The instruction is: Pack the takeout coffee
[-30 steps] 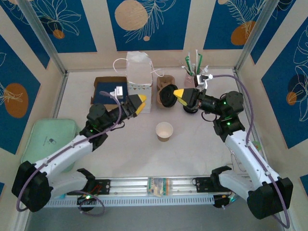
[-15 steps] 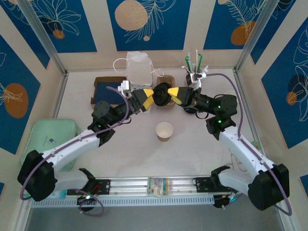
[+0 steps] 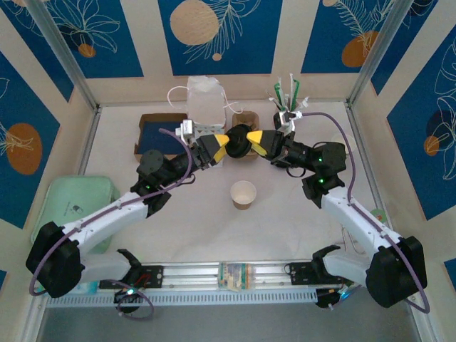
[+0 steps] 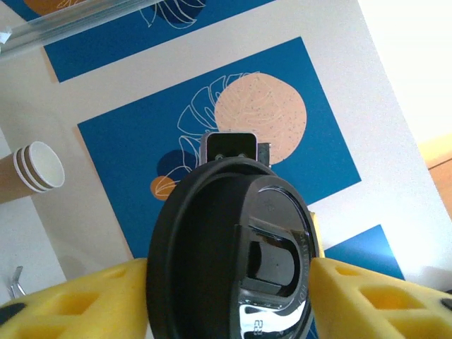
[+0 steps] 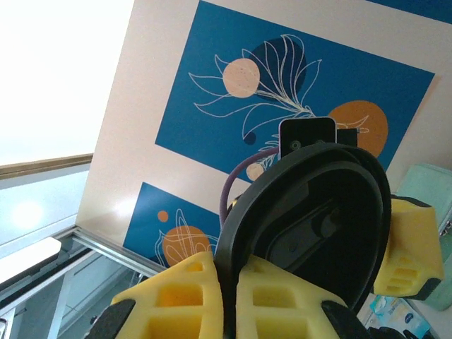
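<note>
A lidless tan paper cup (image 3: 244, 194) stands upright near the centre of the white bench (image 3: 199, 228), its white inside showing. At 8 o'clock, off the bench's edge, lies a mint-green case (image 3: 75, 203).

Just beyond the cup, towards 12 o'clock, the two arms meet on a single black lid (image 3: 239, 144), held on edge and well apart from the cup. The right claw (image 3: 252, 137), reaching in from 3 o'clock, is clamped on the lid's rim, which is pinched between its yellow fingers (image 5: 176, 296). The left claw (image 3: 226, 142), reaching in from 9 o'clock, brackets the same lid across its width. In its wrist view its yellow fingers (image 4: 78, 296) press against the lid's opposite edges, with the lid's top face turned to the camera.

Directly behind the lid sits a tan cup carrier. A white paper bag (image 3: 205, 100) stands at 12 o'clock, a dark blue box (image 3: 158, 135) lies at 10 o'clock, and a holder of straws (image 3: 287, 107) stands at 1 o'clock near the back wall.
</note>
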`<state>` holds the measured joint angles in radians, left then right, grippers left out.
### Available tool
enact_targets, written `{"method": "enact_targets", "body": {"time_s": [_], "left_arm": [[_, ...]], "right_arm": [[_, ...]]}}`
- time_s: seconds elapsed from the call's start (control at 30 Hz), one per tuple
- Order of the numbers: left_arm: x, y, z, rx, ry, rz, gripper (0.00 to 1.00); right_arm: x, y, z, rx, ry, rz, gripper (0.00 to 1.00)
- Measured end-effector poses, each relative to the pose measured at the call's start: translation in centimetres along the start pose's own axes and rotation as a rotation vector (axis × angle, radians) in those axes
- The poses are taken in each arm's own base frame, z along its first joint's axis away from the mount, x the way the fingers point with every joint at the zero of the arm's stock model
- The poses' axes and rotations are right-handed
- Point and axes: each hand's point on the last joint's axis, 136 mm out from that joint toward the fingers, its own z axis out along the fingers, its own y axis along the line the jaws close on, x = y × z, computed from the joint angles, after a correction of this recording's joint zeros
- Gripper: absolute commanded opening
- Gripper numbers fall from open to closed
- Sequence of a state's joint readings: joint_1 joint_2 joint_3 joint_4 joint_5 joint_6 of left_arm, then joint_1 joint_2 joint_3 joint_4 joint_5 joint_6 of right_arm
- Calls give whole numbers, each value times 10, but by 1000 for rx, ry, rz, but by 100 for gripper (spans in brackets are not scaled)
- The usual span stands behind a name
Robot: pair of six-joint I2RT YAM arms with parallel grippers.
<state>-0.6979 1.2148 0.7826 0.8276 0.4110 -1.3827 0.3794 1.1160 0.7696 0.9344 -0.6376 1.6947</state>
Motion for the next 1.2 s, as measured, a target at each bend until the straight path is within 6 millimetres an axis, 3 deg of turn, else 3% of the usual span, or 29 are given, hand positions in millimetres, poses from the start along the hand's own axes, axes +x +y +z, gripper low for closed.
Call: {"method": "enact_targets", "body": {"time_s": [0.4,1.2], "left_arm": [[3,13,-1,-54,13,-3,41],[13,43,-4,-171,46,-19,38]], "right_arm": [[12,-8,-11,102,-7,-35,8],[24,-51,-34,367,-22,-62,13]]}}
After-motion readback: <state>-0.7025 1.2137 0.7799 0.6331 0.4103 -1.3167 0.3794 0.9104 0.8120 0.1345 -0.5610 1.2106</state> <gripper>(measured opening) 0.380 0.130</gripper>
